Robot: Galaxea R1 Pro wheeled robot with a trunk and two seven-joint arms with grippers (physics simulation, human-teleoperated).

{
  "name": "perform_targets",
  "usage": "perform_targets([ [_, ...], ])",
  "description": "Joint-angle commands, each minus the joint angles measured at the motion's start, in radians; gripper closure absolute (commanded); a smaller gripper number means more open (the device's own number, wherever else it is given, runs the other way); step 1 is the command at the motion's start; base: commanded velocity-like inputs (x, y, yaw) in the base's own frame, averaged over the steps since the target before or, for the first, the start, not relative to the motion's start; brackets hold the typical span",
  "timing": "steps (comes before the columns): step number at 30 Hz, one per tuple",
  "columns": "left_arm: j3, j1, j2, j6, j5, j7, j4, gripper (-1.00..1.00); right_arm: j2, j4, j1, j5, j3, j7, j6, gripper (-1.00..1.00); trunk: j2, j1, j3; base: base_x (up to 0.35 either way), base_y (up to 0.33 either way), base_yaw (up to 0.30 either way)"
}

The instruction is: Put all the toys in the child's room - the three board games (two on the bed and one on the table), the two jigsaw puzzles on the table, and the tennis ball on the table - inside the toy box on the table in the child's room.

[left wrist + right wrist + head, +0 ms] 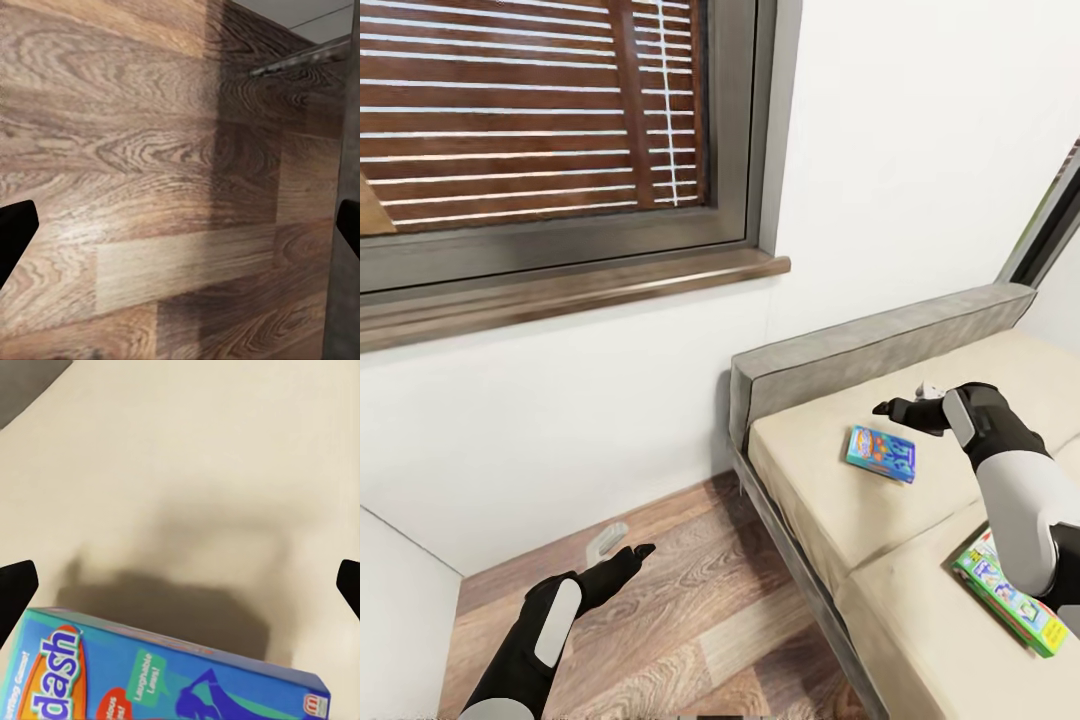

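Note:
Two board games lie on the bed (830, 500), on its beige mattress. The blue cartoon board game (880, 453) rests near the grey headboard (860, 345); its printed lid (172, 679) is close under the right wrist camera. My right gripper (895, 410) hovers open just above and beyond this box, with nothing between its fingers (15, 592). A green-edged board game (1010, 598) lies nearer me, partly hidden by my right forearm. My left gripper (625, 558) hangs open and empty over the wooden floor (180, 187).
A window with brown blinds (530, 110) and a wooden sill (560, 290) fills the white wall ahead. A white furniture edge (400, 600) stands at my left. Wooden floor (690, 610) runs between it and the bed frame (800, 570).

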Motion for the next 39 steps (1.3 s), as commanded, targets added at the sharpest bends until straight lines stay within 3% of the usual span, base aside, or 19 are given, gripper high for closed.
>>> perform_targets([
  [1, 0.005, -0.001, -0.001, 0.007, 0.001, -0.004, -0.001, -1.0, 0.0, -0.001, 0.0, -0.005, -0.003, 0.0, 0.005, -1.0, 0.0, 0.0, -0.003, 0.0, 0.0, 0.0],
  [27, 0.005, -0.001, -0.001, 0.009, 0.001, -0.003, -0.001, -1.0, 0.001, 0.0, 0.008, -0.004, 0.0, 0.0, -0.001, -1.0, 0.0, 0.0, -0.044, 0.0, 0.0, 0.0],
  [39, 0.005, -0.001, -0.001, 0.009, 0.001, -0.003, -0.001, -1.0, 0.001, -0.007, 0.028, -0.006, -0.001, 0.005, -0.001, -1.0, 0.0, 0.0, -0.051, 0.0, 0.0, 0.0],
])
